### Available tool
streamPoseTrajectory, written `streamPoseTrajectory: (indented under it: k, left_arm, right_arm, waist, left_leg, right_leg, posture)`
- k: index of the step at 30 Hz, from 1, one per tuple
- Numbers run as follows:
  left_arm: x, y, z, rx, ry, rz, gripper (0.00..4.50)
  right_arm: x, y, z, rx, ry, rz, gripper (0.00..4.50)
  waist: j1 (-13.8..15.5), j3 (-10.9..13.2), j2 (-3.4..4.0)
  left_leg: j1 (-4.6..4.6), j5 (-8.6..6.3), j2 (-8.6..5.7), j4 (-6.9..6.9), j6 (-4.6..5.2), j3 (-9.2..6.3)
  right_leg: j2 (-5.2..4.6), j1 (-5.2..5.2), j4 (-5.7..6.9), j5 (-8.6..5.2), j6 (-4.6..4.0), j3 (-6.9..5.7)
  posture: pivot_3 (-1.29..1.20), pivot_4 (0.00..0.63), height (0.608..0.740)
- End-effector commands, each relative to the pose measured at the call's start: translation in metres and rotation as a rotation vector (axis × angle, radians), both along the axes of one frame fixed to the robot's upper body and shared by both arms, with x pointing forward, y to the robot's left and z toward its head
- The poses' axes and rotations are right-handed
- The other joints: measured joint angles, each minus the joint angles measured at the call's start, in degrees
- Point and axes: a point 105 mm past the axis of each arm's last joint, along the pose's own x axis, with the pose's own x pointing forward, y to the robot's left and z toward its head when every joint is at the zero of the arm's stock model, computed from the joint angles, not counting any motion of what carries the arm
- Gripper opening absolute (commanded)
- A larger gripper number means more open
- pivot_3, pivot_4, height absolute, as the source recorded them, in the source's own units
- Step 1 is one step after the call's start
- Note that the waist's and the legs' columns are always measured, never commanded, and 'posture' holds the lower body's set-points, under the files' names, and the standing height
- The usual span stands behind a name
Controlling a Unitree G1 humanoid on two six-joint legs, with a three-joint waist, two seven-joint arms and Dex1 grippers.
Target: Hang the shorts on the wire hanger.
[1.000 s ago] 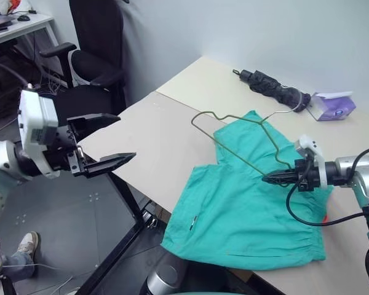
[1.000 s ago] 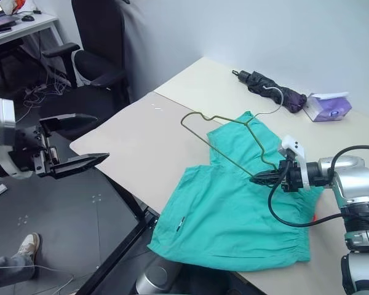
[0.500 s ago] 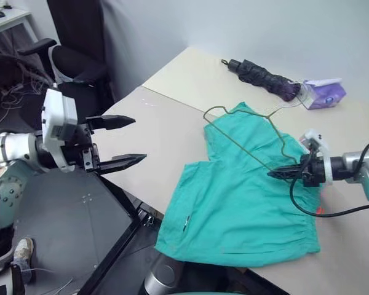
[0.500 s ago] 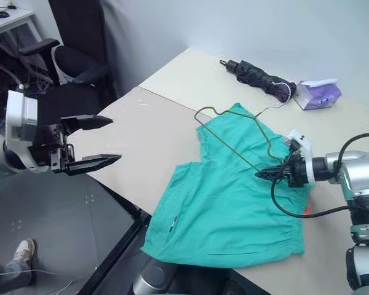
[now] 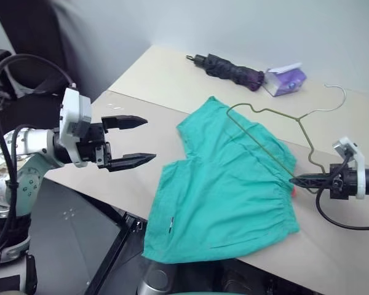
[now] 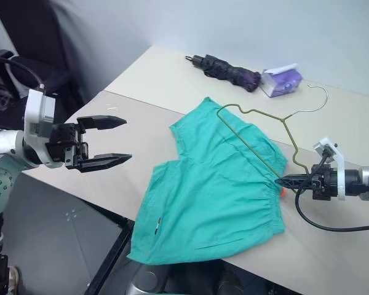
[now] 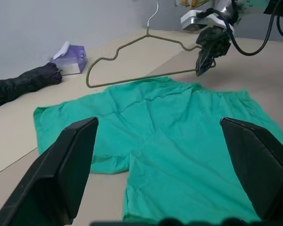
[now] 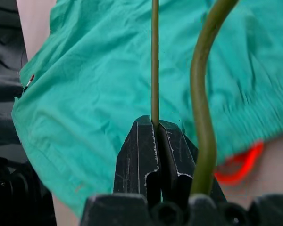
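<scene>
Beige table [image 5: 154,80] carries the shorts [image 5: 224,184], spread flat with one leg hem hanging over the near edge. At their waistband side, the right gripper [image 5: 295,181] is clamped tight on the hanger's [image 5: 267,112] bottom wire, the frame lying tilted over the shorts, hook away from them. Above the table's left part, the left gripper [image 5: 138,140] hovers with jaws wide and empty. Farthest, an umbrella [image 5: 224,69] touches a tissue pack [image 5: 286,80].

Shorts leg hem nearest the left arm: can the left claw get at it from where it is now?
Probably yes. The left claw is open and points across the table toward the shorts, with bare tabletop between them. The right claw, shut on the wire hanger, sits at the far waistband side.
</scene>
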Motion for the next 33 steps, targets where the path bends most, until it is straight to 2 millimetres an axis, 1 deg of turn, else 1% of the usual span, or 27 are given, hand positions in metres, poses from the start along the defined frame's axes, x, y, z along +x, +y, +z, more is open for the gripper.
streamPoseTrajectory:
  k: [1, 4, 6, 7, 10, 11, 13, 15, 18, 20, 22, 28, 33]
  left_arm:
    - [0.001, -0.002, 0.012, -0.011, -0.047, -0.031, 4.49]
    - [0.004, -0.004, 0.013, -0.015, -0.048, -0.045, 4.49]
    - [0.006, -0.006, 0.014, -0.019, -0.047, -0.064, 4.49]
    - [0.006, -0.007, 0.014, -0.019, -0.047, -0.075, 4.49]
    - [0.007, -0.011, 0.014, -0.013, -0.047, -0.104, 4.49]
    - [0.008, -0.012, 0.014, -0.011, -0.047, -0.111, 4.49]
    - [0.008, -0.012, 0.014, -0.006, -0.047, -0.12, 4.49]
    - [0.008, -0.013, 0.013, -0.005, -0.046, -0.124, 4.49]
    - [0.008, -0.013, 0.012, -0.003, -0.043, -0.129, 4.49]
    - [0.007, -0.013, 0.011, -0.001, -0.037, -0.133, 4.49]
    - [0.006, -0.013, 0.009, 0.001, -0.032, -0.136, 4.49]
    - [0.005, -0.015, 0.005, 0.012, -0.02, -0.147, 4.49]
    - [0.005, -0.017, 0.006, 0.012, -0.021, -0.153, 4.49]
  right_arm:
    - [-0.007, -0.011, 0.018, 0.023, -0.048, -0.044, 0.0]
    - [-0.014, -0.02, 0.016, 0.028, -0.033, -0.094, 0.0]
    - [-0.021, -0.025, 0.014, 0.042, -0.012, -0.123, 0.0]
    - [-0.025, -0.027, 0.011, 0.046, 0.003, -0.132, 0.0]
    - [-0.046, -0.036, -0.003, 0.033, 0.093, -0.142, 0.0]
    - [-0.052, -0.037, -0.006, 0.03, 0.118, -0.139, 0.0]
    - [-0.062, -0.038, -0.012, 0.024, 0.164, -0.131, 0.0]
    - [-0.067, -0.038, -0.017, 0.004, 0.191, -0.116, 0.0]
    - [-0.068, -0.037, -0.025, -0.025, 0.209, -0.102, 0.0]
    - [-0.066, -0.033, -0.029, -0.035, 0.215, -0.078, 0.0]
    - [-0.063, -0.026, -0.03, -0.017, 0.212, -0.052, 0.0]
    - [-0.049, -0.008, -0.039, -0.009, 0.212, -0.009, 0.0]
    - [-0.037, -0.005, -0.045, -0.017, 0.206, -0.033, 0.0]
  waist:
    - [-1.9, 0.0, 0.0]
    - [-5.1, 0.0, 0.0]
    - [-6.8, 0.0, -0.01]
    - [-7.8, 0.0, -0.01]
    - [-10.6, 0.0, -0.02]
    - [-11.2, 0.0, -0.01]
    - [-13.4, 0.0, -0.01]
    - [-15.4, 0.0, -0.01]
    - [-17.6, 0.0, -0.03]
    - [-18.4, 0.0, -0.05]
    - [-18.8, 0.0, -0.04]
    - [-18.6, 0.0, -0.04]
    - [-18.4, 0.0, -0.04]
  left_leg:
    - [0.0, 0.0, 0.0, 0.01, 0.0, -0.03]
    - [0.16, -0.01, 0.0, 0.05, 0.04, -0.08]
    - [0.53, -0.07, -0.01, 0.04, 0.14, -0.11]
    - [0.65, -0.09, -0.01, 0.04, 0.16, -0.11]
    - [0.78, -0.09, -0.01, 0.04, 0.17, -0.13]
    - [0.82, -0.09, -0.01, 0.03, 0.18, -0.14]
    - [0.88, -0.1, -0.01, 0.01, 0.18, -0.15]
    - [0.97, -0.09, -0.01, 0.01, 0.19, -0.15]
    - [1.2, -0.09, 0.0, -0.02, 0.19, -0.15]
    - [1.64, -0.1, 0.0, -0.12, 0.2, -0.14]
    - [1.83, -0.1, 0.0, -0.15, 0.2, -0.14]
    - [1.86, -0.08, -0.01, -0.15, 0.22, -0.12]
    - [1.78, -0.1, -0.04, -0.18, 0.23, -0.12]
  right_leg:
    - [0.0, 0.03, 0.0, 0.01, 0.0, 0.0]
    - [0.02, 0.25, -0.01, 0.04, -0.04, 0.0]
    - [0.01, 0.67, -0.08, 0.02, -0.02, -0.01]
    - [0.01, 0.8, -0.13, -0.13, 0.21, 0.0]
    - [0.0, 0.96, -0.15, -0.14, 0.24, 0.0]
    - [0.0, 1.01, -0.15, -0.14, 0.24, 0.0]
    - [-0.01, 1.04, -0.14, -0.15, 0.25, 0.02]
    - [0.0, 1.09, -0.12, -0.14, 0.25, 0.06]
    - [0.01, 1.32, -0.09, -0.15, 0.25, 0.1]
    - [0.01, 1.7, -0.13, -0.18, 0.26, 0.13]
    - [0.01, 1.83, -0.12, -0.19, 0.24, 0.14]
    - [0.01, 1.81, -0.09, -0.18, 0.24, 0.19]
    - [-0.02, 1.77, -0.13, -0.2, 0.28, 0.19]
  posture:
    - [0.19, 0.147, 0.74]
    - [0.18, 0.141, 0.74]
    - [0.17, 0.136, 0.74]
    - [0.16, 0.133, 0.74]
    - [0.15, 0.127, 0.74]
    - [0.15, 0.127, 0.74]
    - [0.14, 0.125, 0.74]
    - [0.14, 0.125, 0.74]
    - [0.14, 0.126, 0.74]
    - [0.14, 0.129, 0.74]
    - [0.14, 0.129, 0.74]
    - [0.14, 0.135, 0.74]
    - [0.14, 0.134, 0.74]
